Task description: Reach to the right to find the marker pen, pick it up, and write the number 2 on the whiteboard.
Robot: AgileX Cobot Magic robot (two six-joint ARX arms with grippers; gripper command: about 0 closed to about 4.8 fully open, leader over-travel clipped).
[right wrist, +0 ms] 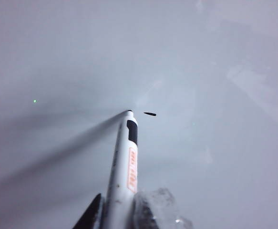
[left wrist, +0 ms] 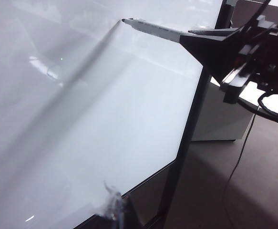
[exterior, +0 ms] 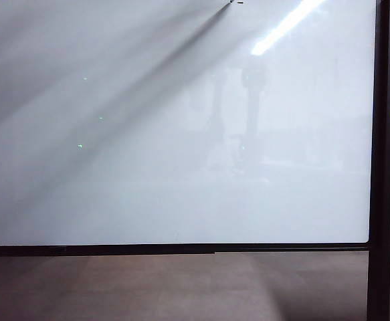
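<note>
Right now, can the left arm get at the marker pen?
Probably not usefully. The marker pen is shut in the right gripper, tip at the whiteboard beside a short black stroke. The left gripper sits low near the board's lower edge, well clear of the pen.

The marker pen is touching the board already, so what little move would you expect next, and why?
Probably a short sideways drag. The right pincer grips the marker pen, tip against the whiteboard, with only a tiny dash drawn beside it; no 2 yet. The left pincer hangs idle lower down.
</note>
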